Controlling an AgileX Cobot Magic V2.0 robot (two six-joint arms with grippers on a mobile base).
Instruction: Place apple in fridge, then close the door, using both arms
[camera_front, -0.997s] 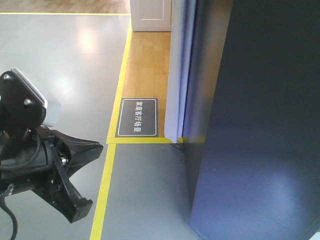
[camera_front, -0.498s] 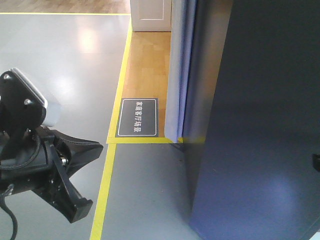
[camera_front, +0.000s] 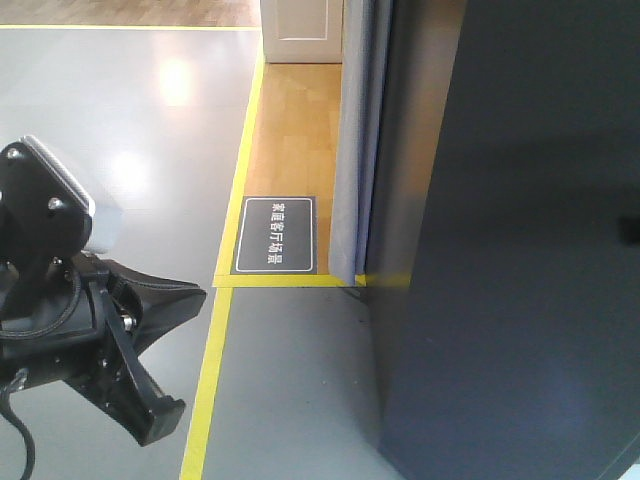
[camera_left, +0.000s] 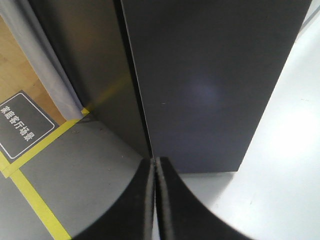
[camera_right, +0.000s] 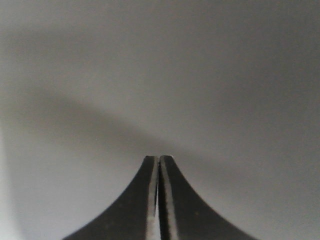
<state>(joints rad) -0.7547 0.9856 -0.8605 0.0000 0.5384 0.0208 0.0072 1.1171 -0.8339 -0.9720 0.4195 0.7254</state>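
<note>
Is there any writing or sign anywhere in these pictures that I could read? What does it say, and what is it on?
"家庭客厅场景": white characters on a dark floor sign with a white border, lying flat on the wooden floor inside the yellow tape line.
The same sign shows in the left wrist view, partly cut off.
Nothing readable on the dark grey fridge, nor in the right wrist view.

Front-facing view looking down from above at floor and fridge (camera_front: 520, 250) at 3 o'clock, left wrist view angled down over its fingertips (camera_left: 150, 200), sharing fridge and yellow floor tape (camera_front: 210, 370), right wrist view pressed near a plain grey surface (camera_right: 160, 75)
</note>
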